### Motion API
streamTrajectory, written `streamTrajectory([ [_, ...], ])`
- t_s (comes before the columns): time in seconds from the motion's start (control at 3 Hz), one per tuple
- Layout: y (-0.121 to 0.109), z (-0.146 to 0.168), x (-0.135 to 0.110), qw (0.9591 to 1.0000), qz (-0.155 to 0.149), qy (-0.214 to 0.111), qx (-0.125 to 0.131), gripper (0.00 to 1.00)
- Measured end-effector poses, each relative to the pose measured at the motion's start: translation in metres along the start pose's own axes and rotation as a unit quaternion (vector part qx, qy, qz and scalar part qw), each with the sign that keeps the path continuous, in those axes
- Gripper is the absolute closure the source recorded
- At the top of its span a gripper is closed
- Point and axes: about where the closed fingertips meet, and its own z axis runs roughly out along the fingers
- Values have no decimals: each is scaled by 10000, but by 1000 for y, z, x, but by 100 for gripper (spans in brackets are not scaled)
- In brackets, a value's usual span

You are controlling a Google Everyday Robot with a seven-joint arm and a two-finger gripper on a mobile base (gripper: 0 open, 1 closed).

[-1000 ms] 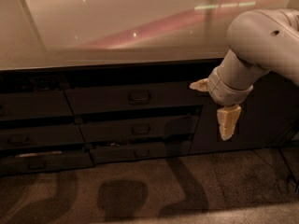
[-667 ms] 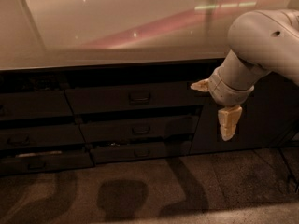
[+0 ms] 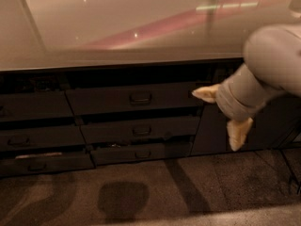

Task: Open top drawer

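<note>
The top drawer (image 3: 108, 100), dark grey with a central loop handle (image 3: 140, 98), appears shut, its contents hidden. The gripper (image 3: 214, 120) is held spread and empty beside its right end.

Nothing readable here

I find no letters, numbers, labels or brand marks: the pale glossy surface (image 3: 141, 27) at the far side, the top drawer (image 3: 103, 100), the narrower drawer fronts (image 3: 113, 132) below it and the floor (image 3: 188, 192) are all plain. My end effector (image 3: 218, 114), at the right by the top drawer's right end with its two cream fingers spread apart, bears no marking that I can read either.
</note>
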Motion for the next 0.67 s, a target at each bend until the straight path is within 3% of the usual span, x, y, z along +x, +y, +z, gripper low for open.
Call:
streamTrajectory([
  [0.33,18,10,9,9996,-232,112,132,0],
  [0.67,18,10,9,9996,-236,112,137,0],
])
